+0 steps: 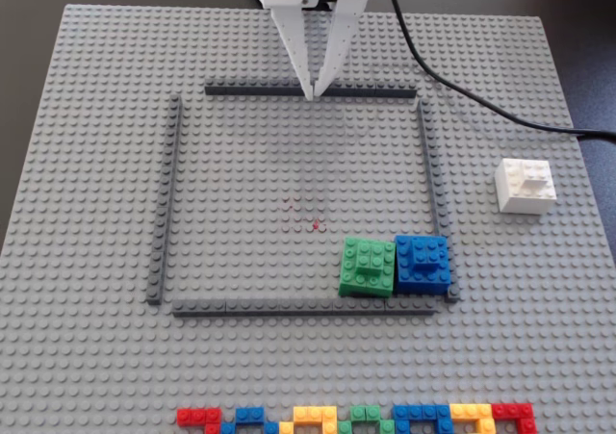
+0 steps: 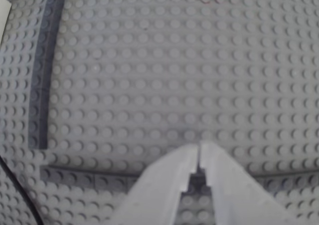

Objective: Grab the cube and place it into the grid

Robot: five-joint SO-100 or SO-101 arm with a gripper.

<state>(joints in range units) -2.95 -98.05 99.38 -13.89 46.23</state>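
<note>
grid (image 1: 166,203): claw tips over its far strip | claw (image 1: 312,95): fingers together, empty | green block (image 1: 367,267), blue block (image 1: 423,262): inside grid, near-right of claw | cube (image 1: 525,185): outside grid, well right of claw

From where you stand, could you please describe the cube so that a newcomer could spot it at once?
In the fixed view, start at the dark grey square grid on the grey baseplate. Outside its right strip, alone on bare studs, sits the cube. It is white, unlike the green block and blue block inside the grid.
</note>
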